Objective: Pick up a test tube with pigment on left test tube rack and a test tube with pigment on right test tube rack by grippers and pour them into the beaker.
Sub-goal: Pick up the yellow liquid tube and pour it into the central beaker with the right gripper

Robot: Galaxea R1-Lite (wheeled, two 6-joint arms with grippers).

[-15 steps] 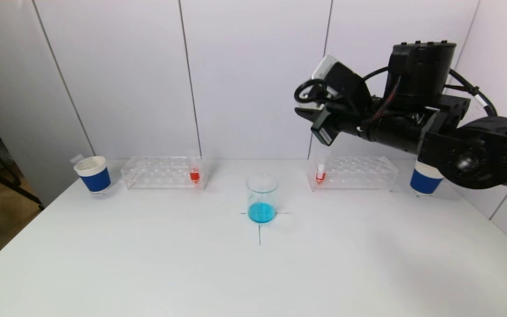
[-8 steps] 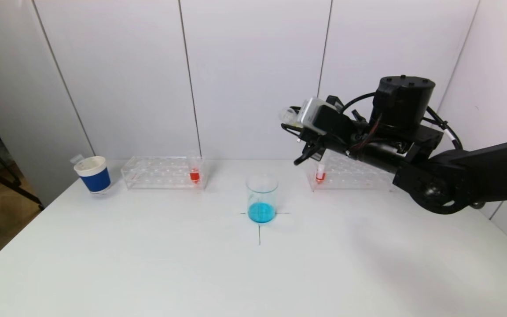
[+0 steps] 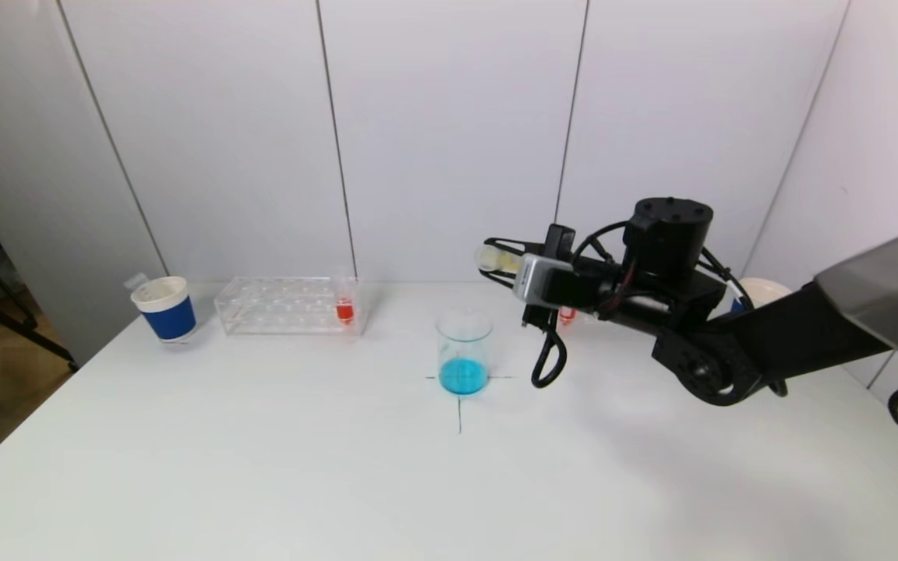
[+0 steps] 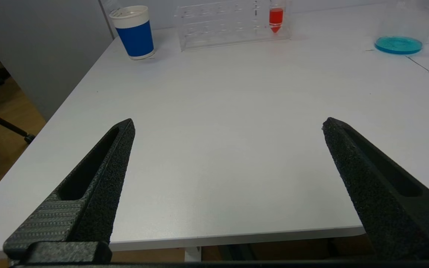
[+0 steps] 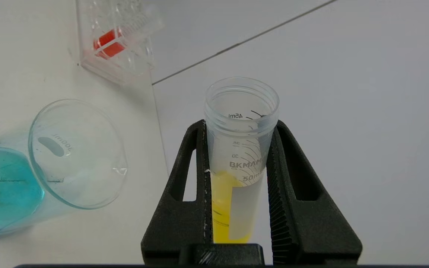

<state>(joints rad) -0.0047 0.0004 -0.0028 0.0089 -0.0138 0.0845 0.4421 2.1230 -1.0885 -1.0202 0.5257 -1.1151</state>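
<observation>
My right gripper [image 3: 507, 261] is shut on a clear test tube [image 3: 489, 257] with yellow pigment and holds it tilted, mouth pointing left, above and just right of the glass beaker [image 3: 464, 351], which holds blue liquid. In the right wrist view the tube [image 5: 237, 156] sits between the fingers [image 5: 184, 178], with the beaker [image 5: 76, 152] beside it. The left rack [image 3: 289, 305] holds a red-pigment tube [image 3: 344, 310]. A second red tube [image 3: 567, 315] stands in the right rack, which my arm mostly hides. My left gripper [image 4: 228, 122] is open and empty over the table's near edge.
A blue and white paper cup [image 3: 164, 308] stands left of the left rack. Another cup [image 3: 761, 290] shows partly behind my right arm. A black cross is marked on the white table [image 3: 262, 452] under the beaker. A white wall lies close behind the racks.
My right arm has come down and to the left with the yellow tube, from high above the right rack to beside the beaker, tipping the tube toward level.
</observation>
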